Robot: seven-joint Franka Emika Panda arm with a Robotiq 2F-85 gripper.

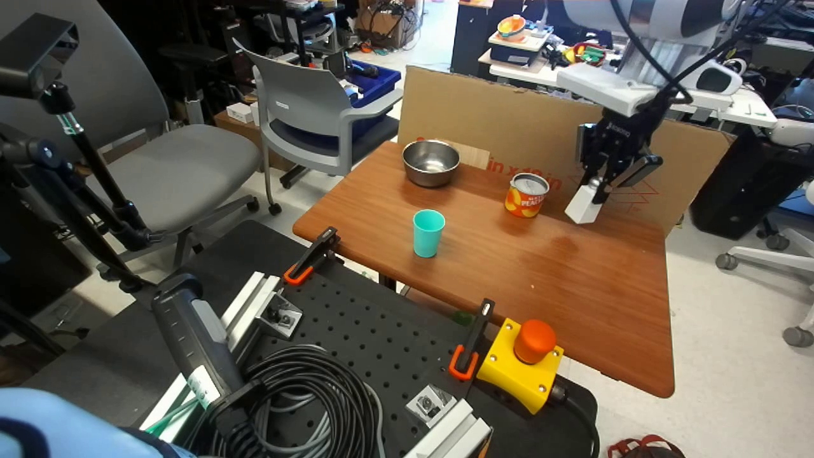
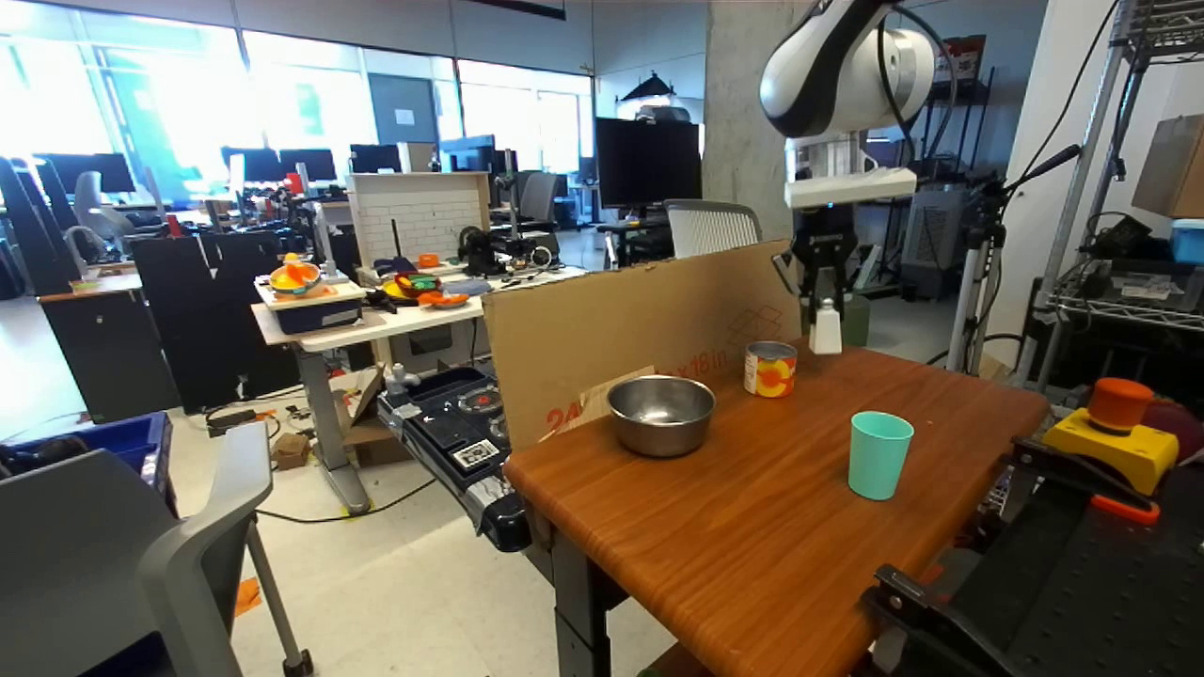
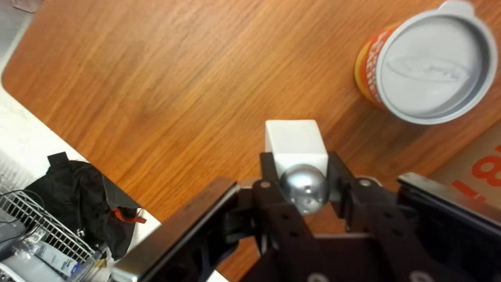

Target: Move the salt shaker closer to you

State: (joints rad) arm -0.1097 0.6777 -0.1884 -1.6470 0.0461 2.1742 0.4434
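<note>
The salt shaker is a small white block-shaped bottle with a rounded silver top. It shows in both exterior views (image 1: 583,205) (image 2: 828,331) and in the wrist view (image 3: 298,137). My gripper (image 3: 299,168) has its two black fingers shut on the shaker's sides, just below the silver top. The gripper also shows in both exterior views (image 1: 596,183) (image 2: 826,299), pointing down at the back of the wooden table (image 1: 509,267). The shaker looks tilted in an exterior view. I cannot tell for certain whether its base touches the table.
An orange peach can (image 1: 526,196) stands close beside the shaker; it also shows in the wrist view (image 3: 434,66). A teal cup (image 1: 428,234) and a steel bowl (image 1: 431,163) stand on the table. A cardboard sheet (image 1: 540,121) rises along the back edge.
</note>
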